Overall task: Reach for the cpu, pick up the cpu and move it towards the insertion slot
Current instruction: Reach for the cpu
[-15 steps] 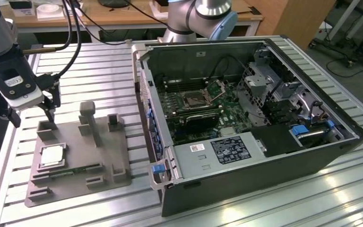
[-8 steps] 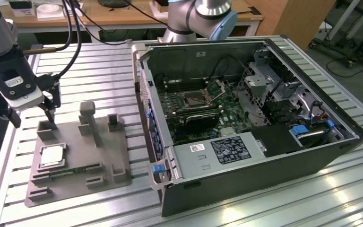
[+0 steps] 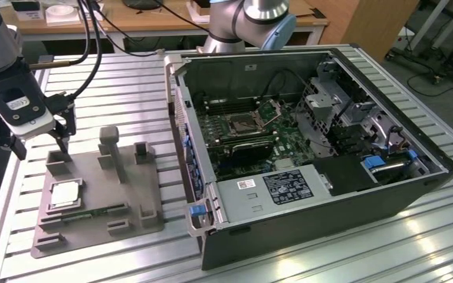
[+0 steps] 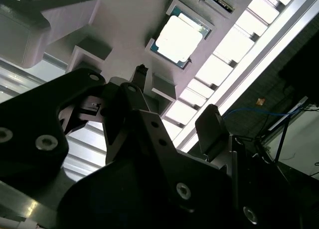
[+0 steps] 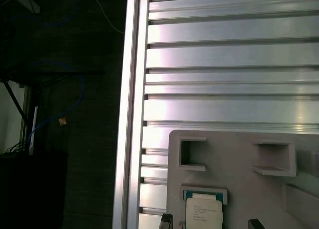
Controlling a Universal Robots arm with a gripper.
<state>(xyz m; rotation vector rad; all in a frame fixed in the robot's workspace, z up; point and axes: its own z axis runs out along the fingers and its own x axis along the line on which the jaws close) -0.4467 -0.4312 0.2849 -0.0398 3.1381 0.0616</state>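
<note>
Above the grey fixture plate, by the table edge on the exterior view's left, the fingers hang apart with nothing between them. They are over the plate's far end. Neither tip touches a raised block there.

The cpu lies flat in a square recess of the plate, pale top up, near the fingers but clear of them. In the first wrist view the finger tips poke in at the frame edge on either side of the cpu, which is partly cut off. In the second wrist view the black arm hardware hides much of the plate, and the cpu shows beyond the fingers.

A green memory strip sits in the plate just beside the cpu.

The insertion slot lies well apart, inside the open computer case toward the exterior view's right, with its hinged metal plate raised.
</note>
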